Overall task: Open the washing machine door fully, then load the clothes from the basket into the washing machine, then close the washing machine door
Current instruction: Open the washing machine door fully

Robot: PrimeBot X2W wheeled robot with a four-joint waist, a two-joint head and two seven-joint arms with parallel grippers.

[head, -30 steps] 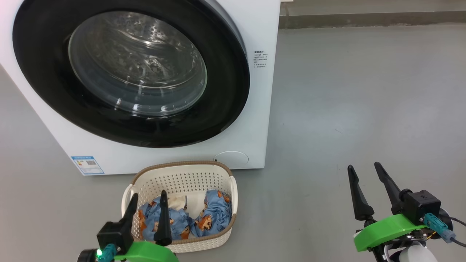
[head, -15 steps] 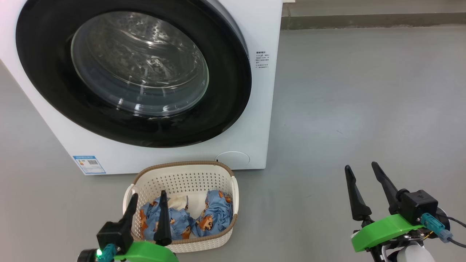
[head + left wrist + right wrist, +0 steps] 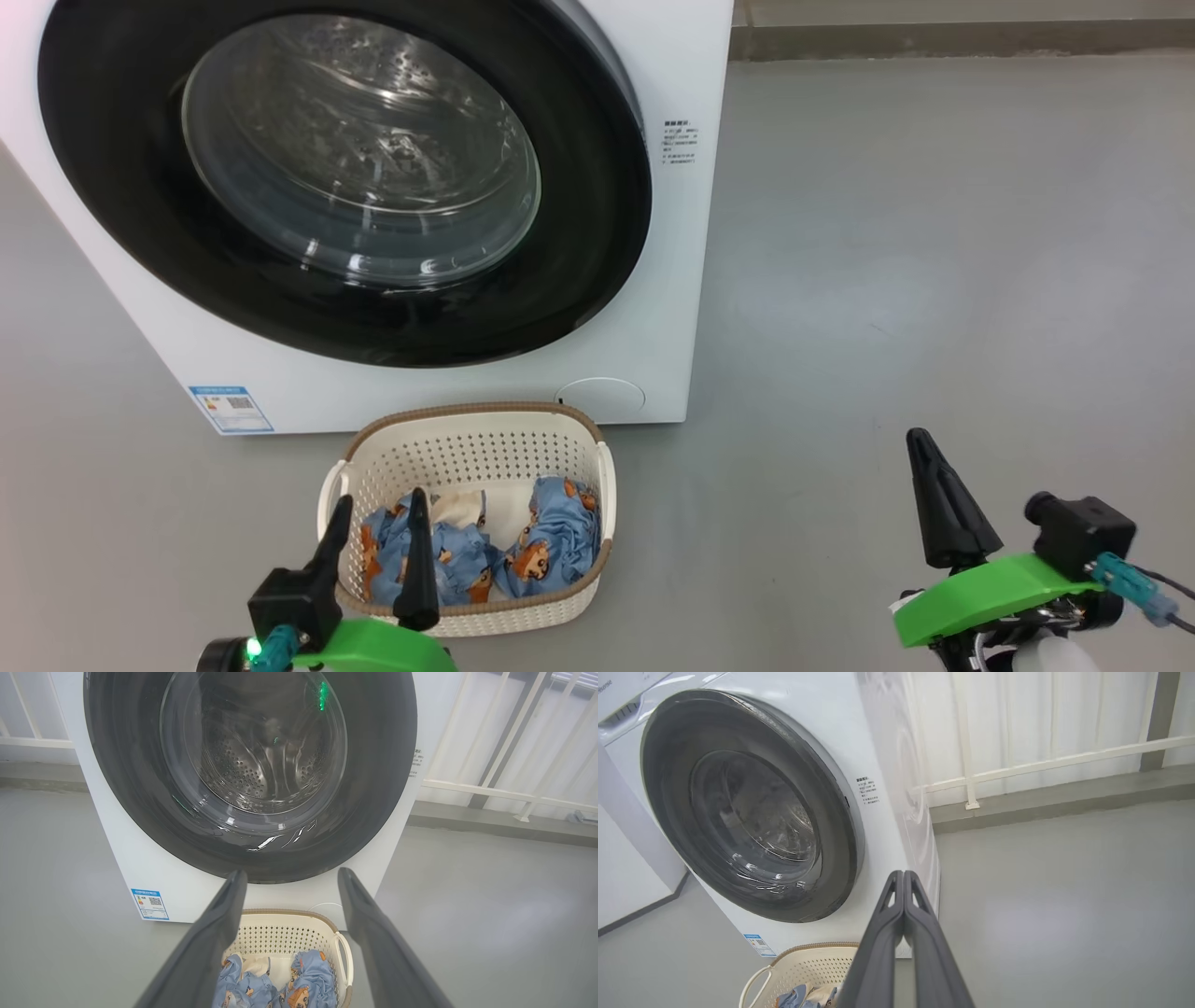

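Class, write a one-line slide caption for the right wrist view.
Shut right tool faces the closed washing machine door, with the basket of clothes below.

The left gripper (image 3: pixel 382 497) is held at the near left, its two dark fingers (image 3: pixel 219 924) spread well apart and pointed toward the far side. The right gripper (image 3: pixel 921 441) is held at the near right, its fingers (image 3: pixel 896 919) pressed together along their length and tilted slightly left. Each is carried on a green wrist mount (image 3: pixel 980 593).
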